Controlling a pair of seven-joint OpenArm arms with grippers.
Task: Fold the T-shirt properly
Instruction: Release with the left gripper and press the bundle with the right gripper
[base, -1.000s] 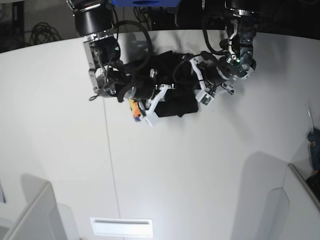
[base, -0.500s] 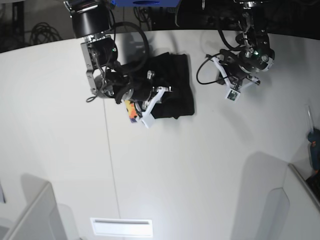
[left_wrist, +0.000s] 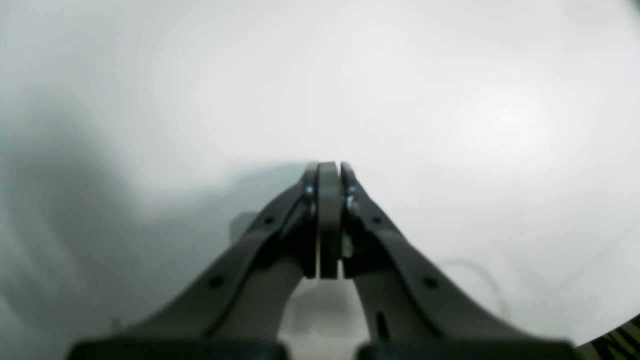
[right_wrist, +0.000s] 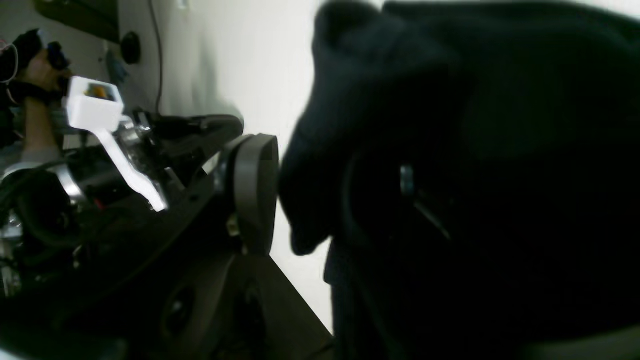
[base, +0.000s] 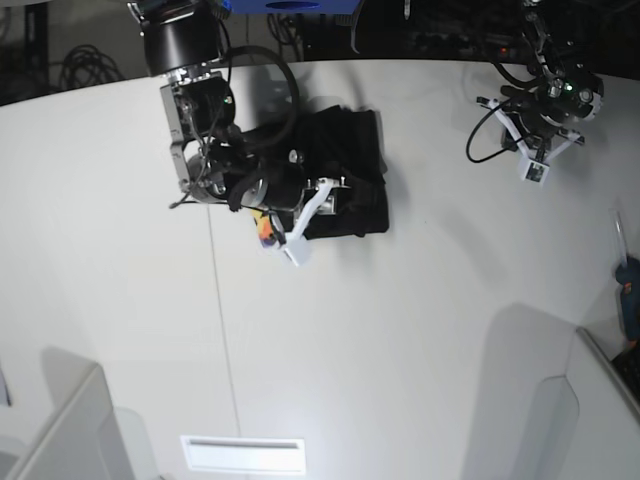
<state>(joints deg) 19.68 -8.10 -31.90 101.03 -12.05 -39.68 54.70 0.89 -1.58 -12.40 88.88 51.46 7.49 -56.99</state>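
The black T-shirt lies folded into a compact block at the back middle of the white table. A bit of its orange-yellow print peeks out at its front left corner. My right gripper reaches in from the left over the shirt's front edge. In the right wrist view its jaws stand apart, open, and a fold of the T-shirt bulges between them, clear of the left pad. My left gripper is shut on nothing above bare table. Its arm hovers at the back right, well away from the shirt.
Grey box corners rise at the front left and front right. A white slotted plate lies at the front edge. A blue object sits at the right border. A seam runs down the table.
The left arm has pulled away from the shirt toward the back right, staying shut. The right gripper's jaws have parted at the shirt's front edge.
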